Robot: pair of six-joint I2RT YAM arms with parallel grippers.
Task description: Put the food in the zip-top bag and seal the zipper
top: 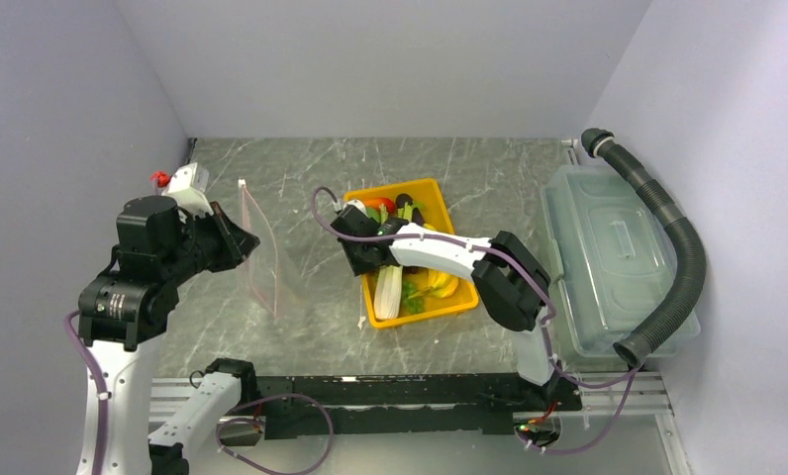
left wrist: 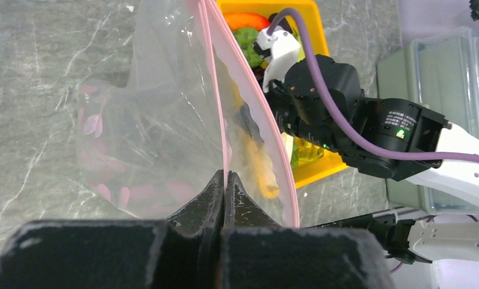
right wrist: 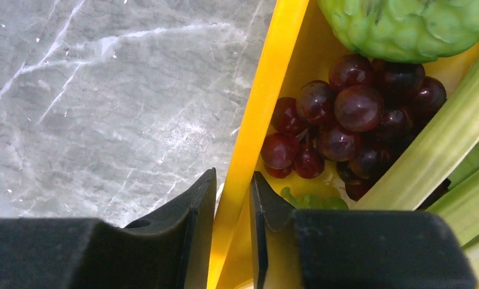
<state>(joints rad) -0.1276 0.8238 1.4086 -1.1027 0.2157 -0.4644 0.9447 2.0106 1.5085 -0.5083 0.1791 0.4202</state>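
My left gripper (top: 242, 240) is shut on the pink zipper (left wrist: 210, 78) at the mouth edge of the clear zip-top bag (top: 269, 267), holding it upright off the table; the mouth gapes open in the left wrist view (left wrist: 159, 120). The food lies in a yellow tray (top: 425, 187): pale celery (top: 388, 290), bananas (top: 442, 284), purple grapes (right wrist: 345, 114), a green leafy piece (right wrist: 405, 24), celery stalks (right wrist: 441, 144) and an orange piece (left wrist: 249, 21). My right gripper (top: 355, 252) has its jaws closed on the tray's left wall (right wrist: 267, 90), one finger outside and one inside.
A large translucent lidded bin (top: 613, 257) stands at the right with a black corrugated hose (top: 672, 247) lying over it. The right arm (left wrist: 369, 126) reaches over the yellow tray, to the right of the bag. Grey walls close in the table on three sides.
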